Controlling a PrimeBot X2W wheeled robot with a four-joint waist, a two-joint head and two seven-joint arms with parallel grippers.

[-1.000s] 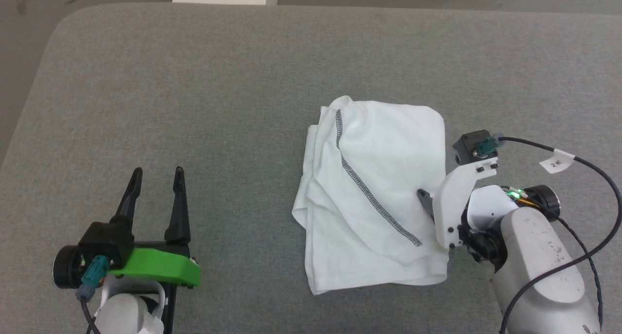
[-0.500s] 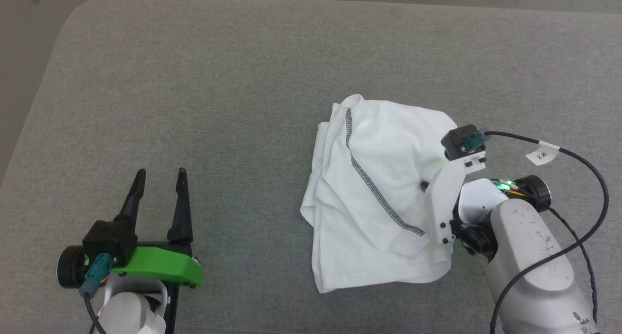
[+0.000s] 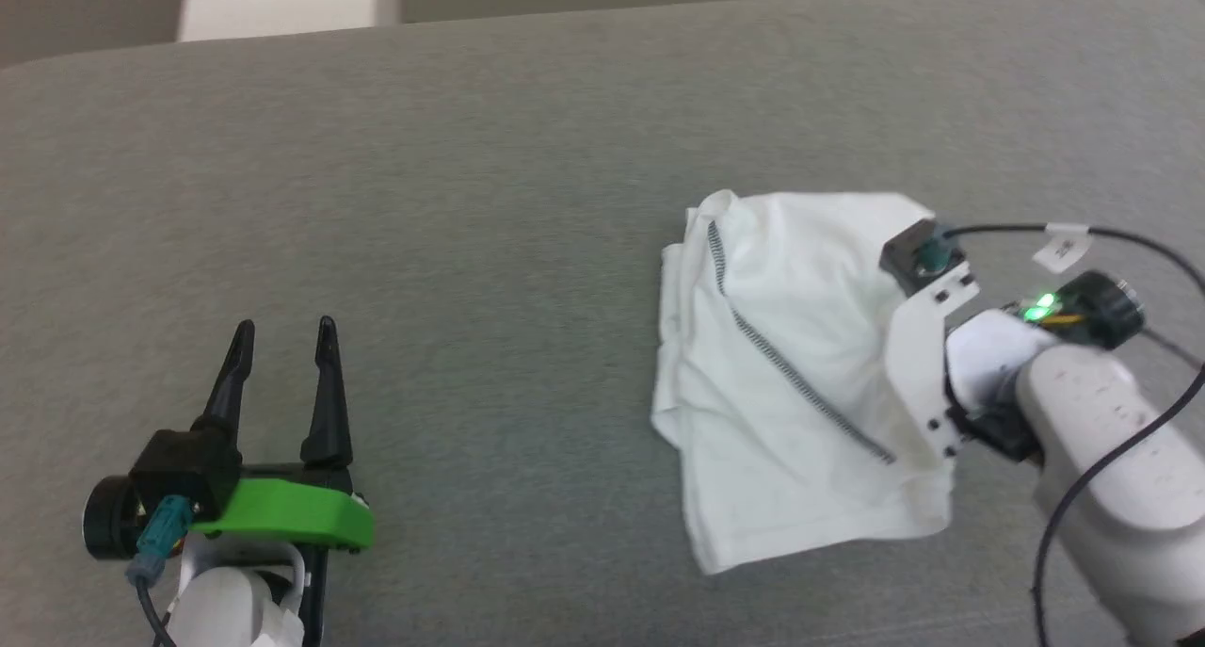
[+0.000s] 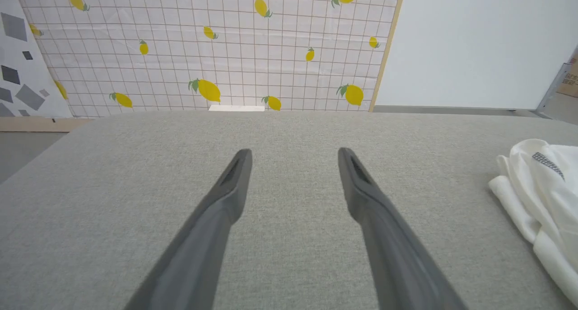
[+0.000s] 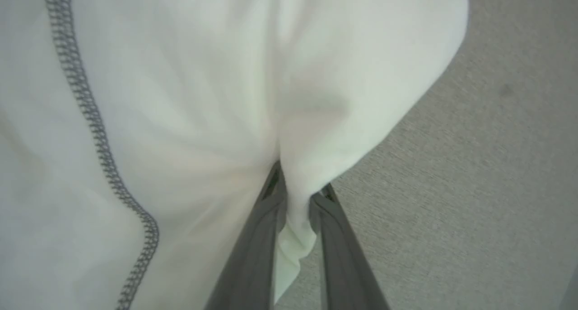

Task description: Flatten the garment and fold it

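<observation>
The right gripper (image 5: 295, 190) is clamped on a pinched fold of the shirt (image 3: 800, 280), probably to lift a layer and open it out, since the shirt lies bunched rather than flat on the table (image 3: 471, 204), ahead and to the left of that gripper. The left gripper (image 3: 282, 331) is empty, fingers apart, well left of the shirt, likely waiting for its own corner. Count: one shirt, two grippers, one zigzag seam (image 5: 100, 138) showing.

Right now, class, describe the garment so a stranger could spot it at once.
Start at the grey padded surface, robot's right side. The garment lies crumpled there, white, pinched by the right gripper. Its dark zigzag seam sets it apart from the white box beyond.
</observation>
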